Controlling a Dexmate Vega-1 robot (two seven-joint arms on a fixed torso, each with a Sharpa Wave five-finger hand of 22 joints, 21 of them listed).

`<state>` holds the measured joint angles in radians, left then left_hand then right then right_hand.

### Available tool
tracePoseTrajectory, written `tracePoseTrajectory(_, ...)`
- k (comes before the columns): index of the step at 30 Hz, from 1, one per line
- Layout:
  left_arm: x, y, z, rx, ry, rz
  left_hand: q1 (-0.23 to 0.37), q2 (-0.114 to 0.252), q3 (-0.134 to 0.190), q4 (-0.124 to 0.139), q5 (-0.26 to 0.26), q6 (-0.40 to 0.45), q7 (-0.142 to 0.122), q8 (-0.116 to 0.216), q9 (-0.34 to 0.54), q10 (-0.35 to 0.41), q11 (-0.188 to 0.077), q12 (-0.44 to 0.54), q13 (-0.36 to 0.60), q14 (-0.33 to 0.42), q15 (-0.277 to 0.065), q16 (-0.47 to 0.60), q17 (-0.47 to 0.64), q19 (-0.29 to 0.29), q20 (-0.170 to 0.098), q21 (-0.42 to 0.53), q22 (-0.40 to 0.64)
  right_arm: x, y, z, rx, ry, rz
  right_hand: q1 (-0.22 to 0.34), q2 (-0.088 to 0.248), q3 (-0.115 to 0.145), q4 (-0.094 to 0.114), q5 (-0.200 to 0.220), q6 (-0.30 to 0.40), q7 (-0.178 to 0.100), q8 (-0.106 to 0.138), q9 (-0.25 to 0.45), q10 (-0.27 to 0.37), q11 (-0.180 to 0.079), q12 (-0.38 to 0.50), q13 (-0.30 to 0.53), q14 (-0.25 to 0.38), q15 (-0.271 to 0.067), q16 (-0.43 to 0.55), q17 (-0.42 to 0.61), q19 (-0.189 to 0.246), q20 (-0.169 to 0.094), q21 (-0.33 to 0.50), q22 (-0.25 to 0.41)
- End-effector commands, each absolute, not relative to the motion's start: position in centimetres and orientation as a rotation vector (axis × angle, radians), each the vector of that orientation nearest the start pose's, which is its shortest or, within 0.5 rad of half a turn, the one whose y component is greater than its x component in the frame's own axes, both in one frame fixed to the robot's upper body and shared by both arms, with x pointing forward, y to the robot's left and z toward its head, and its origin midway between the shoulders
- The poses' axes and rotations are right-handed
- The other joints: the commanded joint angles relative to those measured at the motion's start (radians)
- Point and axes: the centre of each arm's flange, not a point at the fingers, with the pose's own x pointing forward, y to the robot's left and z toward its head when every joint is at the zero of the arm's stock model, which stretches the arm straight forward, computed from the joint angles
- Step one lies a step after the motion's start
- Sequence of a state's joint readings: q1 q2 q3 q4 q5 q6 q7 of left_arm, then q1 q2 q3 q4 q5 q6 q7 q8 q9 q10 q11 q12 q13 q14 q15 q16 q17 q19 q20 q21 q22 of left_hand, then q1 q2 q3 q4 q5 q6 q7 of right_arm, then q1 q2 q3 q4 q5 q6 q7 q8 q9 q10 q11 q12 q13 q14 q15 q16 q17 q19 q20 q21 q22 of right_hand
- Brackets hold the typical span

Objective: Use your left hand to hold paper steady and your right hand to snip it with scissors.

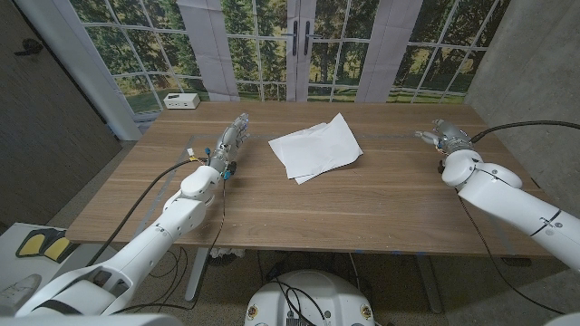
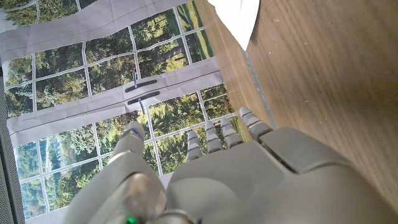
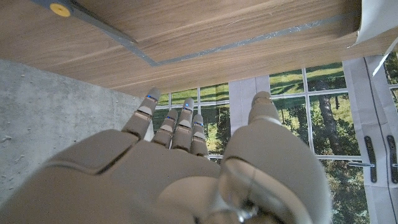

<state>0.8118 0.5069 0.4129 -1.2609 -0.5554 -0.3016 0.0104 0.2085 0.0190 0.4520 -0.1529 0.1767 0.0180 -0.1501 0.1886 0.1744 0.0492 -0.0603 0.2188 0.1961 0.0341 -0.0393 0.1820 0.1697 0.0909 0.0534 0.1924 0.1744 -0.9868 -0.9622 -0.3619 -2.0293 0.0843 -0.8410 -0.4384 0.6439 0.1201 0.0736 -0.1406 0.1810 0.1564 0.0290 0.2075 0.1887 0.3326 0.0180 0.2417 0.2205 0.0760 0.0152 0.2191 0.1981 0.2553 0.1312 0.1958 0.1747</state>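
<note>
White sheets of paper (image 1: 316, 148) lie loosely stacked in the middle of the wooden table (image 1: 381, 195), toward its far side. My left hand (image 1: 232, 139) stands to the left of the paper, a short gap away, fingers stretched out toward the far edge and holding nothing. A corner of the paper (image 2: 239, 17) appears in the left wrist view beyond the left hand (image 2: 217, 180). My right hand (image 1: 447, 137) is near the table's right side, well apart from the paper, fingers extended and empty. In the right wrist view the right hand (image 3: 186, 168) has its fingers apart.
A small white box (image 1: 182, 101) sits at the table's far left corner. A backdrop printed with windows and a double door hangs behind the table. Grey tape lines (image 3: 124, 40) mark the tabletop near the right hand. A cable (image 1: 517, 125) runs from the right wrist.
</note>
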Motion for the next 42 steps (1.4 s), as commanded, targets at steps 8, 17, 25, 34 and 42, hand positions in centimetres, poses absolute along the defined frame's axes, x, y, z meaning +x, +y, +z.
tracePoseTrajectory(8, 66.0, 28.1, -3.4, 0.056, -0.581, -0.177, 0.008, -0.005, -0.004, 0.005, 0.000, 0.005, -0.004, 0.000, 0.006, 0.005, -0.002, 0.000, 0.003, 0.010, -0.034, 0.001, 0.004, 0.004, -0.006, 0.003, 0.002, 54.8, -37.5, 0.3, -0.918, -0.145, -0.557, 0.006, -0.004, 0.006, 0.000, -0.002, 0.068, -0.021, 0.023, 0.007, -0.054, 0.011, -0.022, 0.007, -0.013, 0.021, -0.004, 0.006, -0.011, 0.006, -0.002, 0.002)
tracePoseTrajectory(17, 66.0, 27.9, -3.4, 0.059, -0.580, -0.187, 0.008, -0.005, -0.004, 0.006, 0.000, 0.005, -0.007, 0.000, 0.006, 0.006, -0.002, 0.000, 0.003, 0.011, -0.034, 0.001, 0.004, 0.004, -0.005, 0.003, 0.002, 54.4, -38.0, -0.1, -0.913, -0.117, -0.587, 0.005, -0.003, 0.011, 0.002, -0.002, 0.197, -0.009, 0.062, 0.012, -0.073, 0.018, -0.029, 0.006, -0.043, 0.030, -0.011, 0.008, -0.023, 0.001, -0.003, 0.002)
tracePoseTrajectory(25, 65.9, 27.8, -3.5, 0.058, -0.583, -0.190, 0.008, -0.005, -0.005, 0.006, 0.000, 0.006, -0.006, 0.000, 0.006, 0.007, -0.004, 0.000, 0.003, 0.012, -0.034, 0.002, 0.004, 0.004, -0.004, 0.003, 0.002, 53.9, -38.4, -0.4, -0.914, -0.102, -0.610, 0.008, -0.006, 0.015, 0.000, -0.002, 0.284, 0.046, 0.081, 0.011, -0.057, 0.035, -0.024, 0.004, -0.031, 0.027, -0.004, 0.008, -0.020, 0.007, 0.000, 0.002)
tracePoseTrajectory(34, 65.9, 27.8, -3.6, 0.057, -0.583, -0.191, 0.008, -0.006, -0.006, 0.006, 0.000, 0.006, -0.005, 0.000, 0.006, 0.007, -0.004, 0.000, 0.003, 0.013, -0.034, 0.002, 0.004, 0.004, -0.004, 0.003, 0.002, 53.6, -38.5, -0.5, -0.921, -0.081, -0.628, 0.015, -0.010, 0.018, -0.003, -0.001, 0.236, 0.053, 0.052, 0.011, -0.076, 0.042, -0.032, 0.001, -0.034, 0.021, -0.005, 0.007, -0.029, 0.013, -0.003, 0.002)
tracePoseTrajectory(42, 65.8, 27.8, -3.5, 0.057, -0.585, -0.192, 0.008, -0.006, -0.006, 0.007, 0.000, 0.007, -0.005, 0.000, 0.006, 0.007, -0.003, 0.000, 0.003, 0.014, -0.034, 0.002, 0.004, 0.004, -0.003, 0.003, 0.002, 53.5, -38.8, -0.7, -0.917, -0.065, -0.630, 0.020, -0.014, 0.022, -0.005, -0.001, 0.245, 0.062, 0.043, 0.011, -0.107, 0.049, -0.042, -0.001, -0.060, 0.021, -0.015, 0.006, -0.065, 0.034, -0.011, 0.000)
